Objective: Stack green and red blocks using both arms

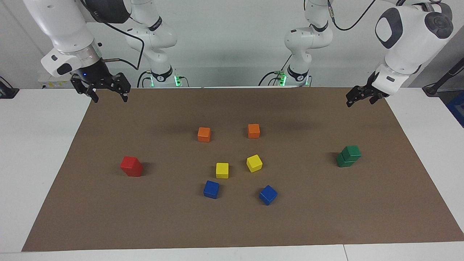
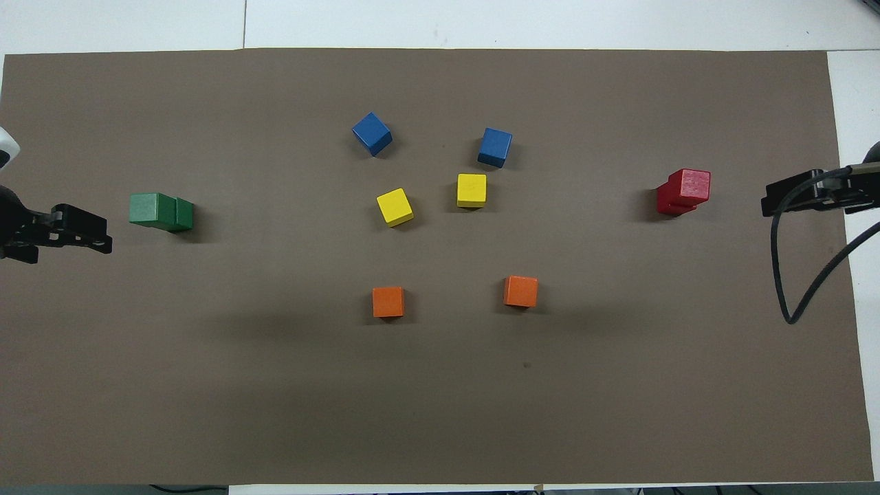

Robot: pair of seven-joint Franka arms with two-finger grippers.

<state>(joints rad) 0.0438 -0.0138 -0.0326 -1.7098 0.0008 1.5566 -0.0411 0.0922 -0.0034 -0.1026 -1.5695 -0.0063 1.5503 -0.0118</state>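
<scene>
Two dark green cubes (image 1: 348, 156) stand stacked, the upper one slightly offset, toward the left arm's end of the brown mat; the stack also shows in the overhead view (image 2: 161, 211). Two bright red cubes (image 1: 131, 166) stand stacked, the upper one turned a little, toward the right arm's end; this stack shows in the overhead view too (image 2: 683, 192). My left gripper (image 1: 359, 100) hangs open and empty over the mat's edge at its own end, apart from the green stack. My right gripper (image 1: 110, 97) hangs open and empty over the mat's edge at its own end, apart from the red stack.
In the middle of the brown mat (image 1: 232, 224) lie two orange cubes (image 1: 204, 134) (image 1: 253, 131) nearest the robots, then two yellow cubes (image 1: 222, 170) (image 1: 254, 163), then two blue cubes (image 1: 211, 189) (image 1: 268, 194) farthest from them. White table surrounds the mat.
</scene>
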